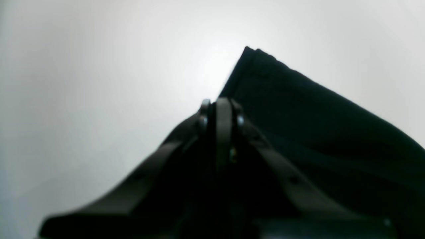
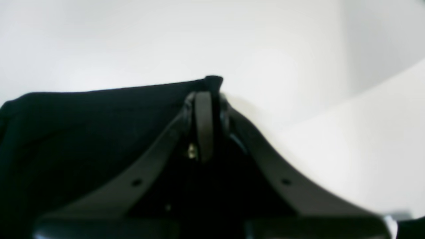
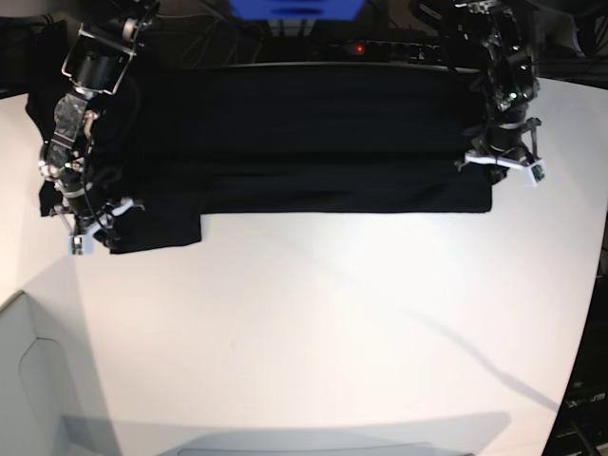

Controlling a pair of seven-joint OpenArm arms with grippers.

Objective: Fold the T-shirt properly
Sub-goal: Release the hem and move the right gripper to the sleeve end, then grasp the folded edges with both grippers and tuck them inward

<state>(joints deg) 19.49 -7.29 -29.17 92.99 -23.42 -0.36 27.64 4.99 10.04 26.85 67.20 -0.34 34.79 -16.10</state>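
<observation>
We hold the T-shirt [image 3: 304,142] stretched sideways across the table's [image 3: 332,323] far edge: our left gripper [image 1: 220,111] and right gripper [image 2: 204,99] each pinch an end corner, long axis running between them.

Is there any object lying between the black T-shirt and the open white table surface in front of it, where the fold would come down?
Nothing visible stands in the way. The black cloth T-shirt lies along the far edge of the white table, and the surface in front of it shows only shadows. Both grippers, left and right, have their jaws shut on its edge.
</observation>
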